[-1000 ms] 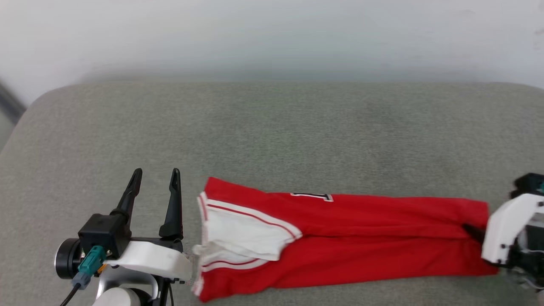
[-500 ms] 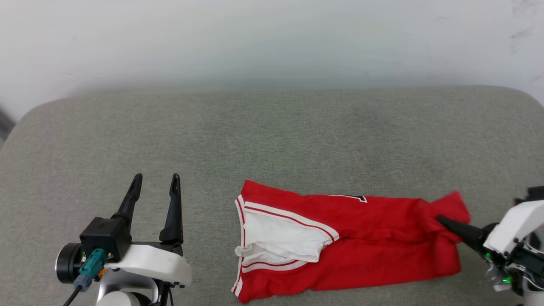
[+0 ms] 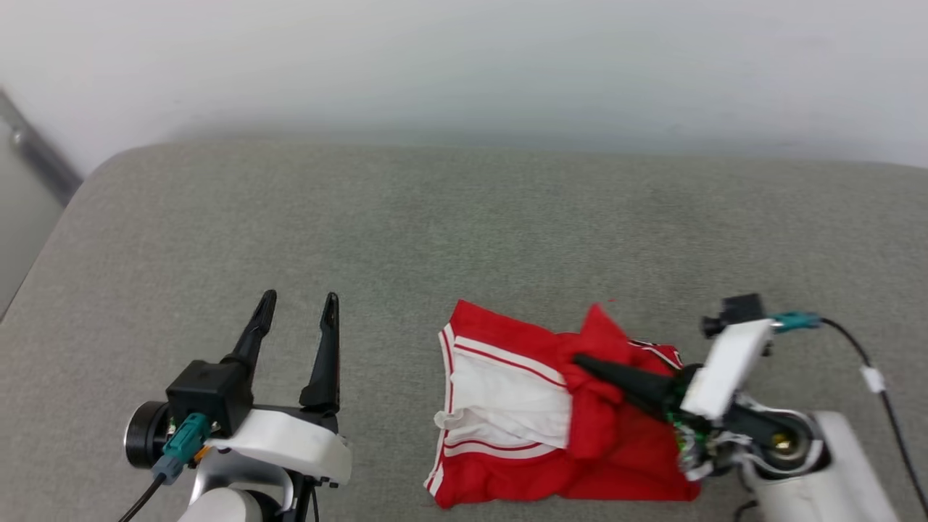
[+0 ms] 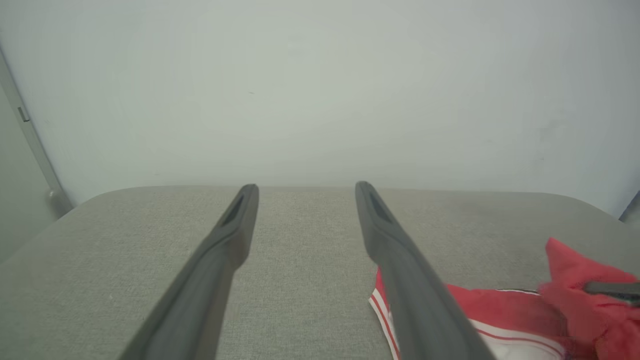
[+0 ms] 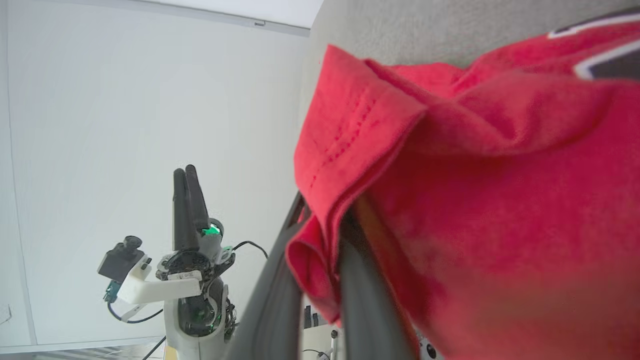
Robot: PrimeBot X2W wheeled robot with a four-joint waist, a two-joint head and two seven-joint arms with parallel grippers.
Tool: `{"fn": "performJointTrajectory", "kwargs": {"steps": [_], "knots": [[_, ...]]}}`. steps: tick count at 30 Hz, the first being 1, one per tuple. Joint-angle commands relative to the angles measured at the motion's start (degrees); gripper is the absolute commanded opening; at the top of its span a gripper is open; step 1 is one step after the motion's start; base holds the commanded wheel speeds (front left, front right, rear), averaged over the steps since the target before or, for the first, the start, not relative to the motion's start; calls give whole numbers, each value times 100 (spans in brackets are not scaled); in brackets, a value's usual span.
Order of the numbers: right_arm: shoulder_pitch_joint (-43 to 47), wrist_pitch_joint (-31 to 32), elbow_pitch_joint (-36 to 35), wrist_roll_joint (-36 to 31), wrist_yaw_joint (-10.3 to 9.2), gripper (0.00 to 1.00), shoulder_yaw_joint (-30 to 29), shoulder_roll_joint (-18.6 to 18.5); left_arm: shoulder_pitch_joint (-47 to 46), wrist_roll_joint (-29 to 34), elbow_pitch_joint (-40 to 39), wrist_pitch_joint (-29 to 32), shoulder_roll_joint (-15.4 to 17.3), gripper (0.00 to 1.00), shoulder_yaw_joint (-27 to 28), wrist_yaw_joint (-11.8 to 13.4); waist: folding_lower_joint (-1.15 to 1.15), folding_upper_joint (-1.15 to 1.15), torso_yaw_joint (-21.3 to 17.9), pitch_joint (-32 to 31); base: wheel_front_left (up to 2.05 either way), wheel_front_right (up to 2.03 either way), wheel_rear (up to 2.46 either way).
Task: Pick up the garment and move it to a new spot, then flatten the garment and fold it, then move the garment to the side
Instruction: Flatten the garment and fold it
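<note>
The garment (image 3: pixel 623 464), a red T-shirt with a white striped sleeve, lies on the grey cushion (image 3: pixel 464 232) at the front, right of centre. Its right end is lifted and doubled over leftward onto the rest. My right gripper (image 3: pixel 580 360) is shut on that red hem, fingers pointing left above the white sleeve. In the right wrist view the red garment (image 5: pixel 500 200) drapes over the two dark fingers (image 5: pixel 280 300). My left gripper (image 3: pixel 299 299) stands open over bare cushion to the left of the shirt. The left wrist view has the garment (image 4: pixel 500 310) at its lower right.
A pale wall (image 3: pixel 464 65) rises behind the cushion. The cushion's left edge rounds off near a grey upright strip (image 3: pixel 36 148). Bare grey fabric stretches behind and to the left of the shirt.
My right gripper has carried the shirt's right end leftward over the rest, so the long flat shirt is now doubled to about half its length. The head camera has shifted slightly.
</note>
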Motion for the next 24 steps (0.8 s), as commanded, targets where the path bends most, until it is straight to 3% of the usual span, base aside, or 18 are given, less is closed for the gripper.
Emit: {"fn": "performJointTrajectory", "kwargs": {"steps": [1, 7, 8, 9, 10, 11, 12, 19, 24], "knots": [[-110, -270, 90, -6, 0, 0, 360, 16, -90, 9, 43, 4, -23, 100, -21, -34, 0, 0, 124, 81, 0, 0, 0], [-442, -1271, 597, 45, 0, 0, 1503, 11, -219, -21, 172, -59, -89, 100, -49, -105, 0, 0, 330, 237, 0, 0, 0], [-516, -1434, 673, -9, 1, 31, 1641, 11, -236, -30, 196, -71, -98, 100, -54, -122, 0, 0, 353, 262, 0, 0, 0], [-583, -1595, 748, 22, 1, 45, 1745, 11, -259, -39, 217, -85, -102, 100, -53, -127, 0, 0, 369, 283, 0, 0, 0], [-624, -1713, 824, 96, 1, 52, 1860, 11, -277, -46, 235, -105, -104, 100, -51, -140, 0, 0, 381, 299, 0, 0, 0], [-668, -1819, 891, 147, 0, 95, 1976, 13, -288, -56, 252, -115, -107, 100, -49, -145, 0, 0, 389, 312, 0, 0, 0], [-722, -1893, 922, 183, 1, 100, 2102, 14, -290, -61, 275, -128, -107, 100, -43, -151, 0, 0, 393, 318, 0, 0, 0], [-1036, -2193, 718, 173, 1, 100, 2797, 10, -299, -108, 382, -194, -112, 100, -19, -175, 0, 0, 349, 312, 0, 0, 0], [-1160, -2745, 110, -602, 0, 100, 3326, -501, -237, -128, 440, -231, -124, 100, -6, -157, 0, 0, 238, 230, 0, 0, 0]]}}
